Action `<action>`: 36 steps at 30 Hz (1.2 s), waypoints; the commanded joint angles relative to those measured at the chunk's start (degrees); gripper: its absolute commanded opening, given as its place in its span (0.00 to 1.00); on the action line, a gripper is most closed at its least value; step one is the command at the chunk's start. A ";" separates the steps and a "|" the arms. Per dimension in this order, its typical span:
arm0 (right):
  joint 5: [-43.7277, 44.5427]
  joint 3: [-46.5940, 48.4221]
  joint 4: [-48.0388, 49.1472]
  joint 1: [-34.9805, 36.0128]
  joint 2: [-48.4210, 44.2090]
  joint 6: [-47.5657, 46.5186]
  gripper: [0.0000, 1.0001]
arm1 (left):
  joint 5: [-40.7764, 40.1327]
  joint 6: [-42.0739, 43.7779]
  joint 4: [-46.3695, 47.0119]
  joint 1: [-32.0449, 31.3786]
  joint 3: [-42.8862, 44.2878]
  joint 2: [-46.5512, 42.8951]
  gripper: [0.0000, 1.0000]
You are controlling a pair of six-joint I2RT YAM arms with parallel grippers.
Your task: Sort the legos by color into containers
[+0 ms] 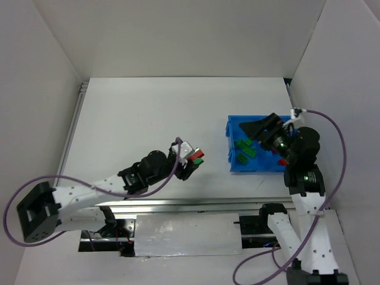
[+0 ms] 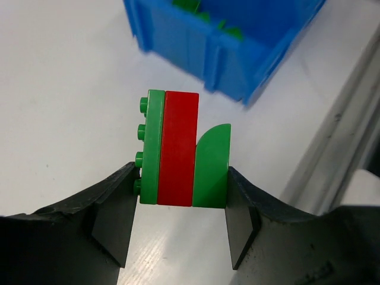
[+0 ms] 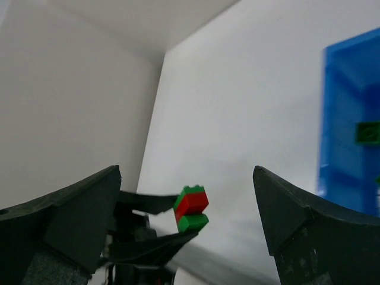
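The left gripper (image 2: 181, 199) is clamped on a joined lego stack (image 2: 178, 127) made of a thin green studded plate (image 2: 153, 148), a red brick (image 2: 180, 154) and a green curved-top piece (image 2: 212, 166), pressed face to face. The jaws bear on the two outer green faces and catch only the stack's near end, so most of it stands out past the fingertips. On the plate side the pad meets studs rather than a flat face. Straight ahead of the tips, beyond the stack, sits the blue bin (image 2: 178, 35), with loose green bricks (image 1: 246, 148) already inside it.

The right gripper (image 3: 186, 178) hovers over the bin with its jaws wide apart and nothing between them. The held stack shows through the gap between them, well apart from its tips.

The stack looks like hard, stiff, very light plastic with a glossy skin, so it is likely to slip or pivot under a shallow pinch but unlikely to be damaged. Because it mixes both colours, it probably has to be split before either part can be binned. The seams run parallel to the left pads, so that squeeze holds the layers together. The free far end is the likely place for a second hold — across the narrow edges of a single outer layer, peeling it off. A piece may jump when the joint lets go.
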 commanded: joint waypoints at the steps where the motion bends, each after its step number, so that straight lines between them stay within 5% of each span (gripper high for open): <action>1: -2.98 0.12 7.26 11.68 4.71 1.76 0.99 | -4.01 0.61 2.21 -2.52 -2.68 -11.39 0.00; 6: -2.46 0.57 14.11 31.98 13.95 3.08 0.97 | -5.87 3.25 -2.88 -5.25 -3.40 -23.03 0.00; 13: -2.20 1.53 23.26 45.72 22.57 5.28 0.90 | -8.85 5.80 -9.40 -5.60 -0.23 -24.10 0.00; 20: 3.16 -0.75 27.48 47.93 22.05 5.98 0.80 | -9.73 5.80 -9.40 -5.69 -0.14 -25.41 0.00; 29: -1.83 -3.57 34.85 47.93 23.54 5.72 0.35 | -7.28 5.01 -8.34 -5.69 0.12 -29.02 0.02; 31: -2.81 -3.66 35.57 48.11 23.98 5.46 0.36 | -6.66 4.83 -8.43 -5.69 0.38 -29.02 0.03; 33: -3.68 -3.57 36.10 48.20 24.42 4.84 0.35 | -6.13 4.57 -8.08 -5.69 0.21 -29.37 0.05; 36: -7.71 -5.14 41.62 48.20 24.51 4.22 0.27 | -5.60 4.13 -7.90 -5.69 0.21 -29.46 0.22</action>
